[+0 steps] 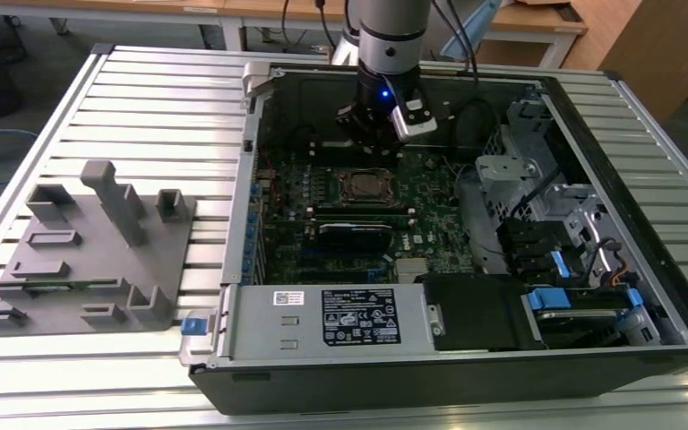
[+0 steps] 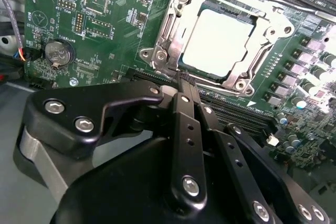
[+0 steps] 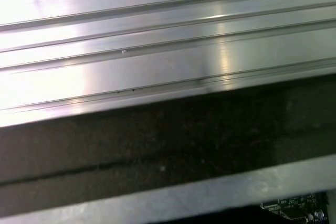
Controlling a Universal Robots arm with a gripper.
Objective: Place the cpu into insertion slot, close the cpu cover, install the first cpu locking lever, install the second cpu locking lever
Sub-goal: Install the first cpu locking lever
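Risk: the hand (image 2: 181,85), hovering just beside the insertion slot (image 2: 220,40), could catch the cpu cover (image 2: 265,22) frame or scrape the green motherboard (image 2: 105,19) if it drifts — clearance looks slim. The cpu (image 2: 218,38) sits seated under the lowered cover. Hand clenched, grasping nothing.

— Can any print be read here?
— Yes, some. A white label (image 1: 346,319) on the power supply unit (image 1: 320,322), lower middle of the exterior view, carries marks too small to read.
— And the motherboard (image 2: 94,19)?
— White lettering, "DELL" legible.
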